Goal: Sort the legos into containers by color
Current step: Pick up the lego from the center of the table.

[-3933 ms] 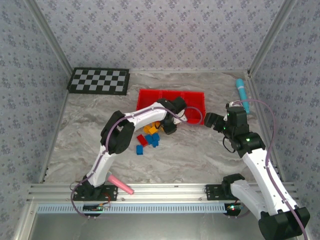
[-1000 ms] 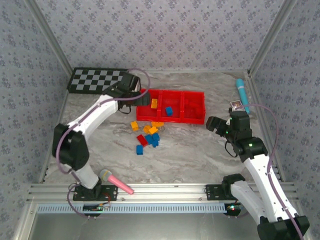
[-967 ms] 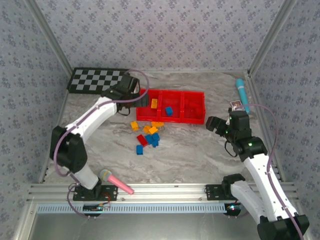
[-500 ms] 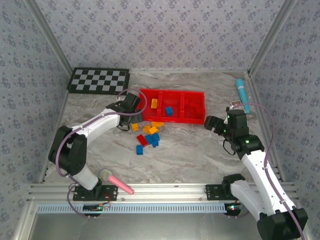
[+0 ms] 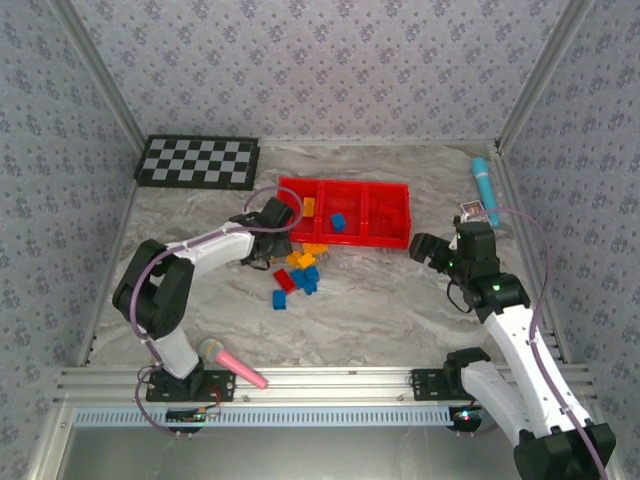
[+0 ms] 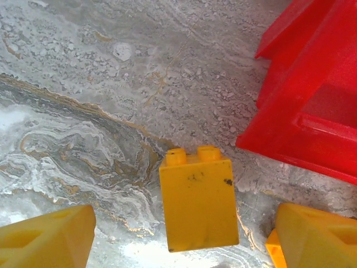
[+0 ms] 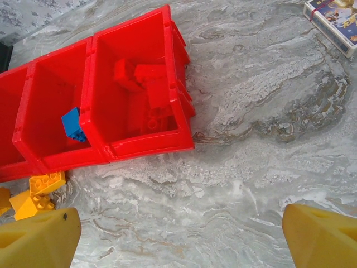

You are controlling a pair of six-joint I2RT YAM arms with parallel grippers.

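Marble-look table [image 5: 400, 310] inside a wallpapered box. Red three-bay tray [image 5: 350, 241] sits mid-table toward the back. Loose legos [image 5: 300, 272] lie in a clump just in front of its left half. Bays are defined by what's already in them: orange brick [image 5: 308, 206] left, blue brick [image 5: 338, 221] middle, red bricks [image 7: 148, 84] right (red on red, hard to count).

Left hand [image 6: 181, 240] is down low over a yellow brick [image 6: 198, 204]. Its fingers [image 6: 47, 240] sit either side with table showing in both gaps, so it's released, not gripping. Brick lies flat, studs pointing away from the wrist, just beside the tray's near-left corner. Reads as a straddle ahead of the pinch. By colour that brick should go in the left bay with the orange one. Tray wall is close to the right-side finger, so watch clearance on the lift.

Right hand [image 7: 178, 240] hovers off the tray's right end, spread wide, nothing between the fingers. Looks parked clear of the left arm's workspace.

Writing: none readable. Small printed card box [image 7: 334, 22] on the table's right side has artwork, text too small. Studs too blurred for a logo; only dark scuffs on the yellow face.
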